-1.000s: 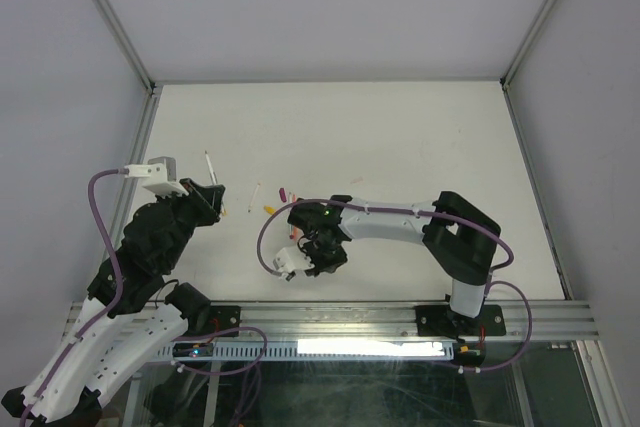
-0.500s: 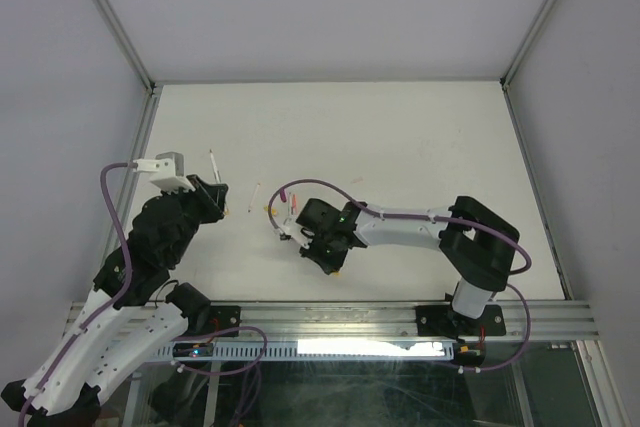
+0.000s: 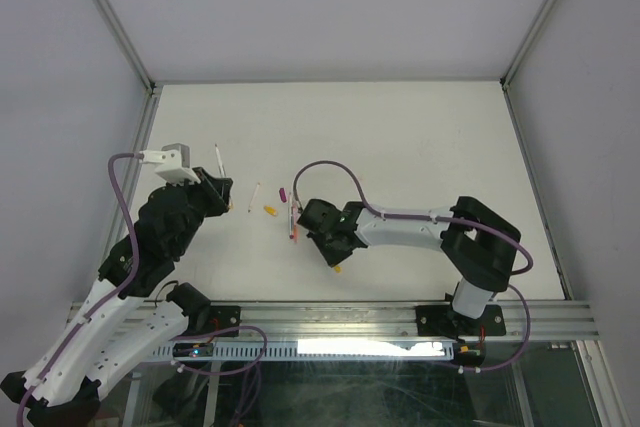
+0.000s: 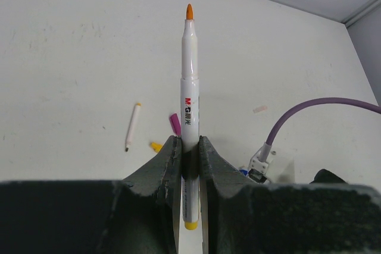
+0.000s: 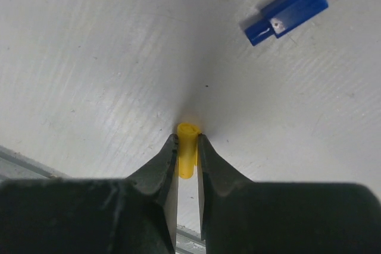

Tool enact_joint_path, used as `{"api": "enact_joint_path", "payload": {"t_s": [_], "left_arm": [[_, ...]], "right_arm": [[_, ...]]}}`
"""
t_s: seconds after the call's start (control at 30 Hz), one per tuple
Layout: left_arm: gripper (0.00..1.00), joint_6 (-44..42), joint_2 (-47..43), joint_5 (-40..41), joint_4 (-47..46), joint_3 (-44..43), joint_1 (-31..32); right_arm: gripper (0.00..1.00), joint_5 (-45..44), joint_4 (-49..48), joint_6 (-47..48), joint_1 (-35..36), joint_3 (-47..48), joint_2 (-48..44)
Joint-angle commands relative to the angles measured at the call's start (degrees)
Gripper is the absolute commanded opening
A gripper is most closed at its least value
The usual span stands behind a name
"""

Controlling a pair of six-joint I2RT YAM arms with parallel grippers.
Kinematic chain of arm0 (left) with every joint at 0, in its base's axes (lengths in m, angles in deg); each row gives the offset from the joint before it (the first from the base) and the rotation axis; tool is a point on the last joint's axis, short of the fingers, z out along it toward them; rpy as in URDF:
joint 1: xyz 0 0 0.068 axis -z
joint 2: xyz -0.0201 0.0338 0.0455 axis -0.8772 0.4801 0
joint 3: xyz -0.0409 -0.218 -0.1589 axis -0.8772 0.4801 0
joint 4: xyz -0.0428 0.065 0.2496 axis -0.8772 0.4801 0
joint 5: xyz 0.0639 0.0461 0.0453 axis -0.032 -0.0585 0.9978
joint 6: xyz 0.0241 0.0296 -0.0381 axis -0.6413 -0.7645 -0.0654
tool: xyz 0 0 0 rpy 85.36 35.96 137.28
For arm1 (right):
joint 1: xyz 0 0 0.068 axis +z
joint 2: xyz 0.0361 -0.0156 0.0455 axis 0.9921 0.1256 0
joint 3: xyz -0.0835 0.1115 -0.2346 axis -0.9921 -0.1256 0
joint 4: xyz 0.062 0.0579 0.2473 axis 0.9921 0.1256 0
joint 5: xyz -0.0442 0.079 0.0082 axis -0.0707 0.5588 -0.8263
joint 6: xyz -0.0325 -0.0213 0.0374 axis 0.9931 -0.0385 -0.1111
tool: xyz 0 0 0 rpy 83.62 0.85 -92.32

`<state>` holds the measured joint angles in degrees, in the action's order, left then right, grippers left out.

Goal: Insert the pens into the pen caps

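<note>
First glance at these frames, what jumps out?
The left gripper is shut on an orange-tipped pen, tip sticking out ahead, over the left side of the table. Nearer the middle, the right gripper pinches a yellow cap close to the surface, a blue cap lying loose nearby.

left arm (image 3: 165, 229): black, white; right arm (image 3: 400, 230): black, white; cables (image 3: 325, 164): purple

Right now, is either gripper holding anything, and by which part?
The left gripper clamps an orange-tipped pen low on its barrel, near the yellow end. The right gripper pinches a yellow cap by its sides.
</note>
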<state>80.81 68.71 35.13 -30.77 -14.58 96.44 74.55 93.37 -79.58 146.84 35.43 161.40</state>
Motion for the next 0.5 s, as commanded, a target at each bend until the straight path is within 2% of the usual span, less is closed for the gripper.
{"api": "enact_joint_path", "payload": {"t_s": [0.0, 0.2, 0.47], "left_arm": [[0.0, -0.2, 0.2, -0.9, -3.3, -2.5, -0.5], [0.0, 0.9, 0.1, -1.3, -3.3, -2.7, -0.6], [0.0, 1.3, -0.3, -2.1, -3.3, -2.8, -0.6]], "right_arm": [[0.17, -9.5, 8.3, -5.2, 1.9, -1.9, 3.4], [0.24, -11.5, 8.8, -8.0, 5.1, -2.1, 5.5], [0.28, -7.9, 6.1, -9.5, 5.9, -5.2, 5.8]]}}
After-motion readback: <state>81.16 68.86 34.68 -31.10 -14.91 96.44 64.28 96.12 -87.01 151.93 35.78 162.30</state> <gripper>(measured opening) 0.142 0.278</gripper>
